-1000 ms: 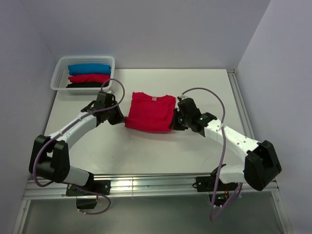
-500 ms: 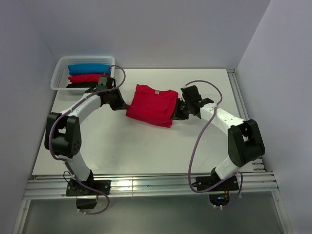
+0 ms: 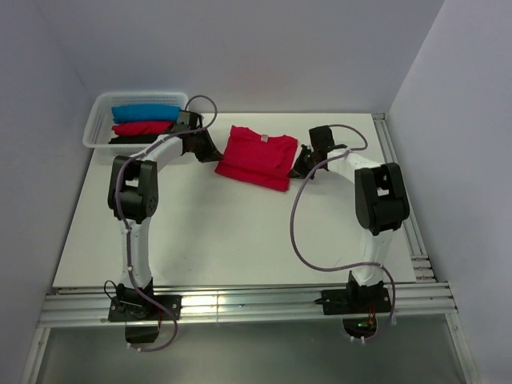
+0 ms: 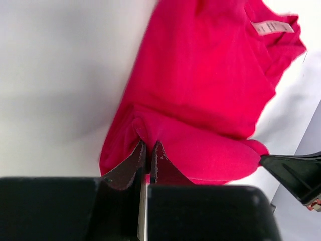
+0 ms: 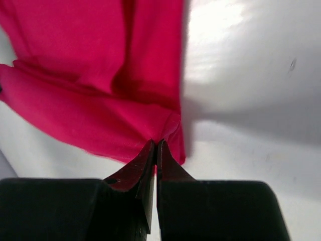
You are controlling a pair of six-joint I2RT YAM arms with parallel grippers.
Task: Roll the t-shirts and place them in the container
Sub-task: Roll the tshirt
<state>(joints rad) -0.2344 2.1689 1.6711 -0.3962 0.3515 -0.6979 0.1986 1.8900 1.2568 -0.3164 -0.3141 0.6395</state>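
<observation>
Neck label [image 4: 272, 26] on t-shirt [image 4: 200, 90]: perhaps illegible.

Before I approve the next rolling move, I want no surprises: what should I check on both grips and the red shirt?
1. Pinch of left gripper on crimson t-shirt edge: ok.
2. Pinch of right gripper on the opposite edge: ok.
3. Shirt apart from the basket: ok.
4. The neck label visible at the far end: ok.
5. All layers caught in each pinch: cannot tell.

White table [image 3: 200, 232]: crimson t-shirt [image 3: 254, 156] lying near far edge, centre; white basket [image 3: 140, 95] at far-left corner.
</observation>
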